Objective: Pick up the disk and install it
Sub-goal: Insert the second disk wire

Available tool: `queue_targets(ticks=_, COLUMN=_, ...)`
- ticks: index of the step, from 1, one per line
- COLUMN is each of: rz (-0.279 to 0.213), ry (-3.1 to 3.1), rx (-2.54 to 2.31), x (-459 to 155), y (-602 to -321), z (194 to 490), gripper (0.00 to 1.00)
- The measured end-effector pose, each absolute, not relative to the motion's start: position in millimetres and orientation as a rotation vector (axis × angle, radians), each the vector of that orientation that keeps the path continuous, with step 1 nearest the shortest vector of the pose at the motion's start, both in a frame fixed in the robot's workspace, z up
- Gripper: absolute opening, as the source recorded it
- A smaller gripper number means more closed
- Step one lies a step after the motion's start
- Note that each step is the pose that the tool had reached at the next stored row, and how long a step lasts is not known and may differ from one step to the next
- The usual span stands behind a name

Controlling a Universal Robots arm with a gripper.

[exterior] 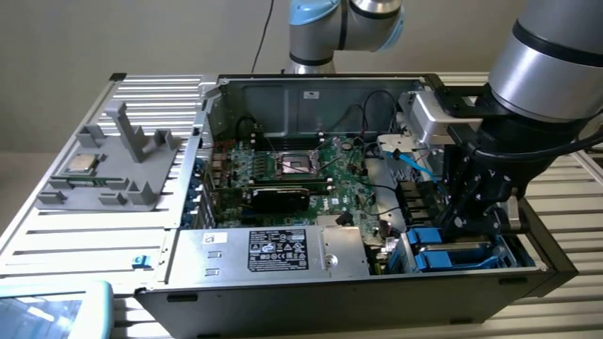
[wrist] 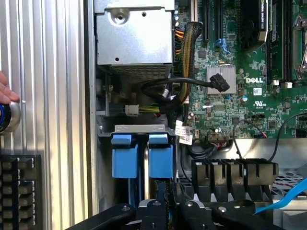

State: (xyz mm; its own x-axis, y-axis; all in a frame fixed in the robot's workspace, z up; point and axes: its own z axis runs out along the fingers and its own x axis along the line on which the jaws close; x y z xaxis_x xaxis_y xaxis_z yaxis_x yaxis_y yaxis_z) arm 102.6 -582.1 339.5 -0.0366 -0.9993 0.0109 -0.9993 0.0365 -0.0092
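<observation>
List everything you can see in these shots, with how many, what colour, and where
computer case: one, black, open on the slatted table
motherboard: one, green, inside the case
power supply box: one, silver, front of the case
disk: blue carriers, two side by side, in the drive bay by the gripper
processor chip: one, silver, on the grey fixture
grey fixture: one, exterior view's left
slatted table: one, silver
hand: part of one, over the table
gripper: one, black, jaws shut, at the drive bay
</observation>
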Motion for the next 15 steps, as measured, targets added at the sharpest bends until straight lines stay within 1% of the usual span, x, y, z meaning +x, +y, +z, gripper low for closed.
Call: queue_targets(ticks=15, rz=0.022, ry=-2.261, rx=2.179, x=102.6, y=-582.9, z=337.4, gripper=0.15)
